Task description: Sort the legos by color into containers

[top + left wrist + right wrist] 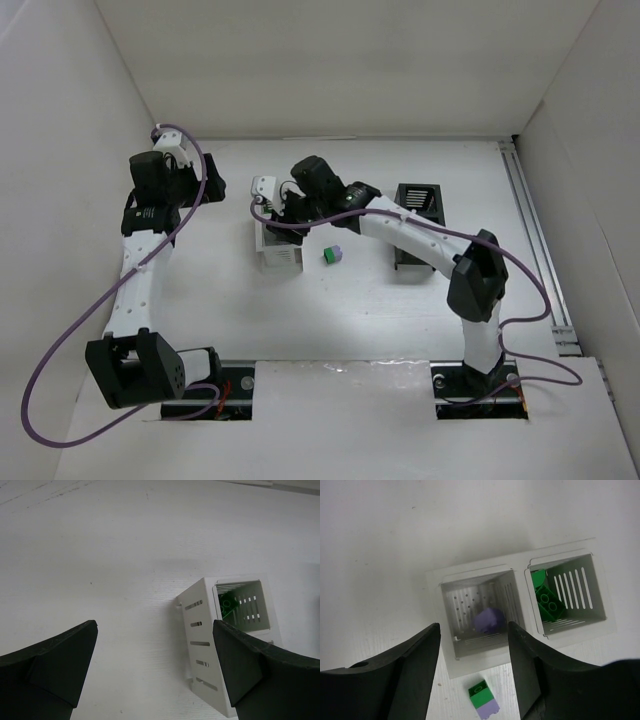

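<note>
Currently one loose piece on the counter (360, 320): a green-on-lavender brick pair (482, 700), two colours stuck together, just beside the white box (470, 577) on the side facing the black box (415, 225).

- Right gripper (474, 630) hangs over the white box, jaws partly open, nothing held.
- Below it, a lavender brick (487, 621) lies in one compartment and green bricks (547, 600) in the neighbouring one.
- Black box is well apart from the white box; I cannot see what is in it.
- Left gripper (155, 625) is beyond the white box on its far left, jaws wide, empty, high over bare counter.

Risks, as I judge them:
- The joined pair goes into either compartment whole, which mixes the colours. It likely needs splitting first.
- The pair is tiny and sits near the box wall, so a finger could catch the rim and tip or shove the white box.
- An off-centre pinch could flick the pair away.
</note>
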Robot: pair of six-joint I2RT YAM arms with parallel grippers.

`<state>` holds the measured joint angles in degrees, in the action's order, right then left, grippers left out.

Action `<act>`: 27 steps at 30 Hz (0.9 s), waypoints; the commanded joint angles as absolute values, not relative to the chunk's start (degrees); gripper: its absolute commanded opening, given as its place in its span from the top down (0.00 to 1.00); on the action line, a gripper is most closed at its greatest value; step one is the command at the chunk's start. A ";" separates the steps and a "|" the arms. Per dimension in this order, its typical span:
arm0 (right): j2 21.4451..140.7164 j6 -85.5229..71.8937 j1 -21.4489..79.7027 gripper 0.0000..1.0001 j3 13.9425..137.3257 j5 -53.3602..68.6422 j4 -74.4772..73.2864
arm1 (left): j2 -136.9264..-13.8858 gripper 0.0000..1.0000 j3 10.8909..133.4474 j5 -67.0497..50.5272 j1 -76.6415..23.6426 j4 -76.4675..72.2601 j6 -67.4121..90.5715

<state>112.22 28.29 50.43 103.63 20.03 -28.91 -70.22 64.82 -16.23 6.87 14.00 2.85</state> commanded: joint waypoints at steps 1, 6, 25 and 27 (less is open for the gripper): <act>111.45 29.35 50.80 0.38 104.25 21.35 -25.22 | -68.29 0.01 64.42 -17.13 7.21 12.92 3.43; 105.23 29.88 50.27 0.41 96.87 22.59 -19.79 | -67.68 0.01 64.42 -21.96 7.21 12.92 1.94; 96.84 84.18 20.22 0.29 83.84 41.22 -50.88 | -67.58 0.01 63.19 -24.79 6.68 10.55 1.41; 101.66 89.53 20.21 0.28 87.00 41.22 -51.59 | -68.20 0.01 63.81 -24.18 6.68 10.55 1.93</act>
<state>96.68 73.30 20.29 83.40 37.41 -47.22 -67.13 63.22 -23.70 6.83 12.64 1.98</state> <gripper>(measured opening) 0.721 0.993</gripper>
